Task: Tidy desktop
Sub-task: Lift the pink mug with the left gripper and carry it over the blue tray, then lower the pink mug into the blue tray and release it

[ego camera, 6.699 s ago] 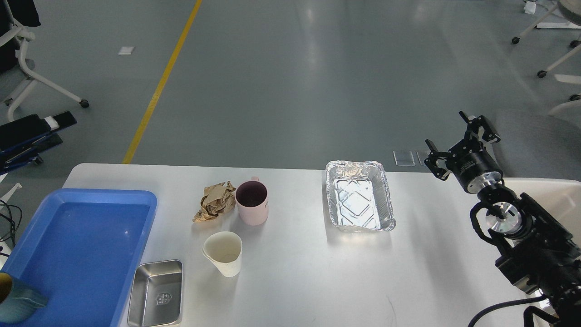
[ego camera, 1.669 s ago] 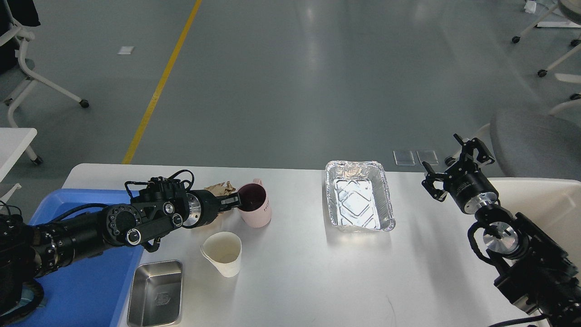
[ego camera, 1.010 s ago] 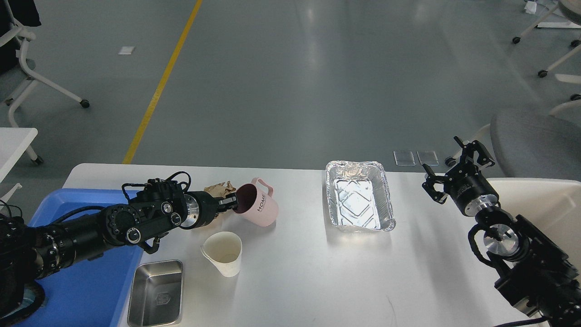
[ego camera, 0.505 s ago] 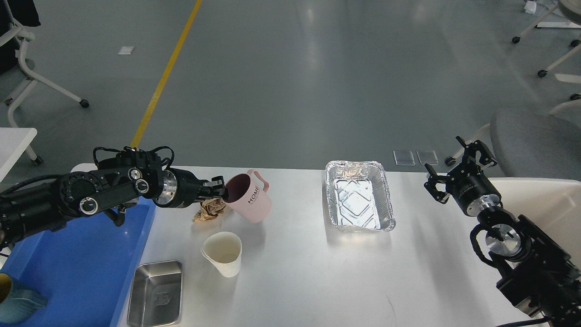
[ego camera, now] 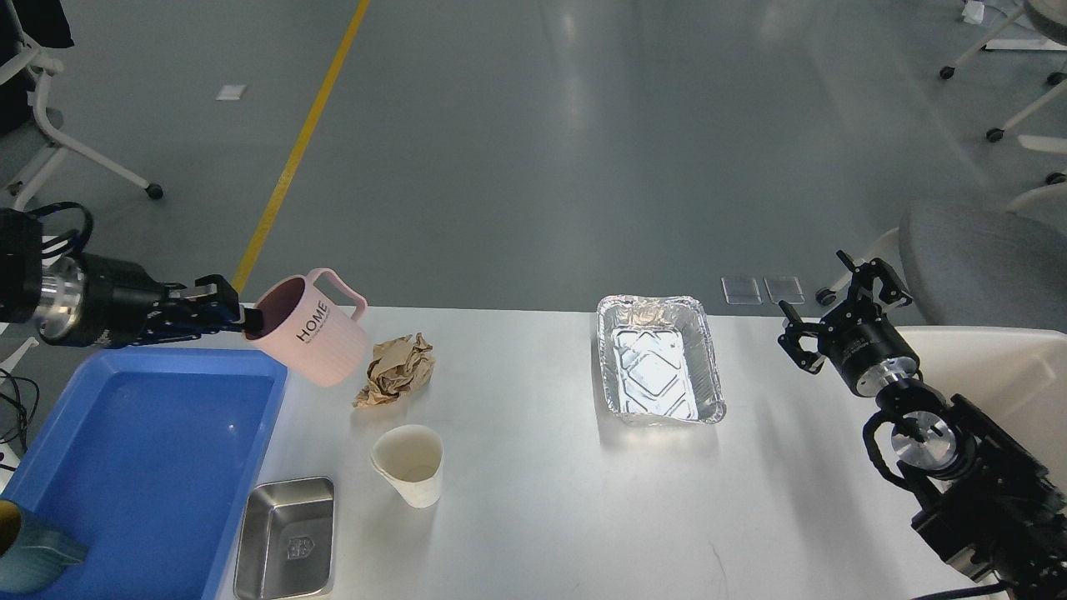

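The teal mug (ego camera: pixel 33 550) is cut off by the picture's bottom-left edges.

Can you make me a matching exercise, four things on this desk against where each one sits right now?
Things:
1. pink mug
2. crumpled brown paper
3. foil tray
4. steel tin

Places:
A. near edge of the desktop, beside the blue tray
B. held tilted in the left gripper
C. right of centre, nearest the right gripper
D. lying behind the paper cup

Pairs: 1-B, 2-D, 3-C, 4-A
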Controlling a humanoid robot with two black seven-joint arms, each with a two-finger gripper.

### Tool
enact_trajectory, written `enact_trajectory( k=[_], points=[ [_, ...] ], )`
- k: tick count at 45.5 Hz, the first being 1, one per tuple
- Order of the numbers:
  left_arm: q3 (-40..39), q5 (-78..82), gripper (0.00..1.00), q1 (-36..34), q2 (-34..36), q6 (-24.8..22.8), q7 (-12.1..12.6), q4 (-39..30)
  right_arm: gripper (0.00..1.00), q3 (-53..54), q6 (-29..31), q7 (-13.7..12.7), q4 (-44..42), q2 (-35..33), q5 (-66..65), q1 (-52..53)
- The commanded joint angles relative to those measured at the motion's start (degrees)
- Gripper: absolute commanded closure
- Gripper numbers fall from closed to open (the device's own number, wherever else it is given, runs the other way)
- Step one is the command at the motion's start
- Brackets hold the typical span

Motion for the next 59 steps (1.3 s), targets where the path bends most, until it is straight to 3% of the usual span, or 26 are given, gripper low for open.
enact_trajectory(
  k=[1, 9, 28, 49, 59],
  points=[
    [-0.2, 0.1, 1.00, -2.1, 6.8, -2.5, -0.1, -2.1, 0.00, 0.0, -0.1, 0.0, 0.3, 0.3, 0.0, 0.1],
    [0.0, 0.3, 1.00, -6.7, 12.2, -6.3, 0.4, -2.6, 0.00, -0.1, -0.1, 0.0, 0.4, 0.5, 0.0, 0.2],
    [1.2, 11.4, 1.00, -5.2, 22.6, -8.1, 1.2, -3.2, 0.00, -0.1, -0.1, 0.0, 0.3, 0.5, 0.0, 0.1],
    [11.0, 13.6, 1.00, -3.6, 23.0, -3.9, 1.0, -3.2, 0.00, -0.2, -0.1, 0.0, 0.3, 0.5, 0.0, 0.0],
    [12.9, 13.6, 1.00, 1.5, 20.4, 1.7, 0.3, -3.0, 0.00, -0.2, -0.1, 0.0, 0.3, 0.5, 0.0, 0.0]
  ],
)
